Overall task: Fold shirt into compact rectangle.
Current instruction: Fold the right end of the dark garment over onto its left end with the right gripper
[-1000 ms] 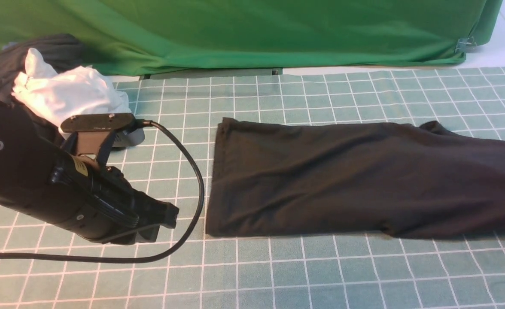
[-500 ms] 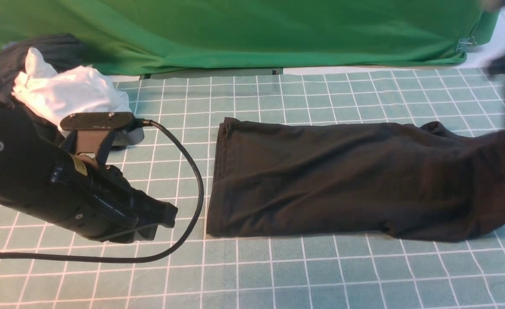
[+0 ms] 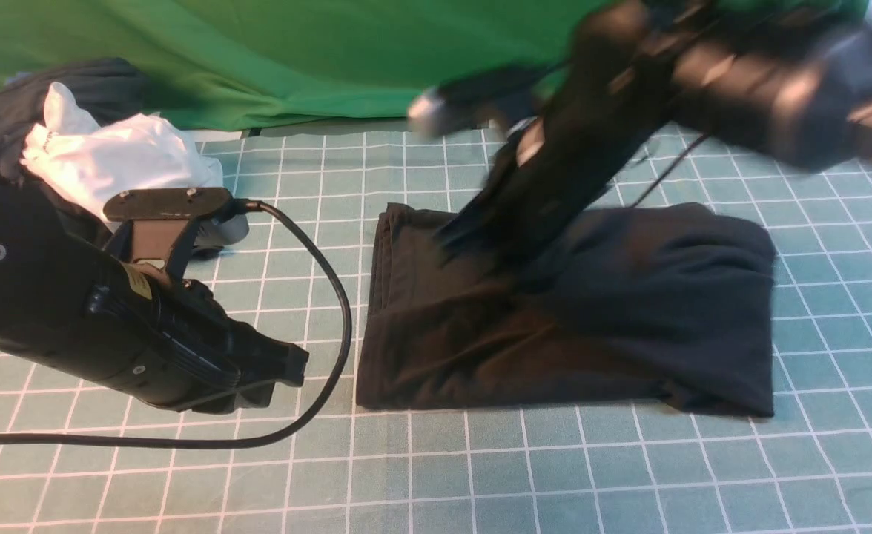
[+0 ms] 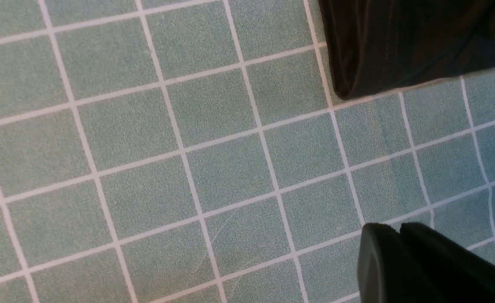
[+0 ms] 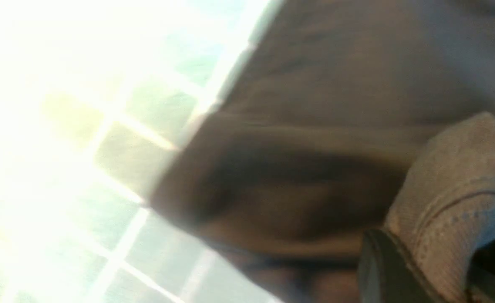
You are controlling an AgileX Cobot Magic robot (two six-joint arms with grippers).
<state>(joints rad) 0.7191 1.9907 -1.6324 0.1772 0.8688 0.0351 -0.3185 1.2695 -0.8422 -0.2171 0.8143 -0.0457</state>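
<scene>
**Item:** the shirt point(image 3: 629, 319), black, on the checked table cloth point(image 3: 480, 475), mid-table in the front view. The lower layer lies flat. The right end is raised off it and hangs from the right gripper point(image 3: 473, 226) above the left half.

**Right gripper:** jaws closed on a ribbed hem of the shirt, seen pinched at the finger in the right wrist view. The arm is blurred.

**Left gripper** point(image 3: 284, 371)**:** jaws together and empty, near the shirt's near-left corner but apart from it.

**Also present:** white garment point(image 3: 117, 163) at far left, well apart; cable point(image 3: 339, 311) looped between the left arm and the shirt.

**Step in hand (judged):** crosswise fold, right end onto left edge.

**Handling notes:**
- Set the held hem just onto the left edge, square to the grid lines.
- Lower it fully before letting go, or the soft cloth may slide back.
- With a single pinch point, the near side will likely sag and trail, so smooth it afterwards.
- Watch that the lower layer does not drag; the left gripper could pin it
</scene>
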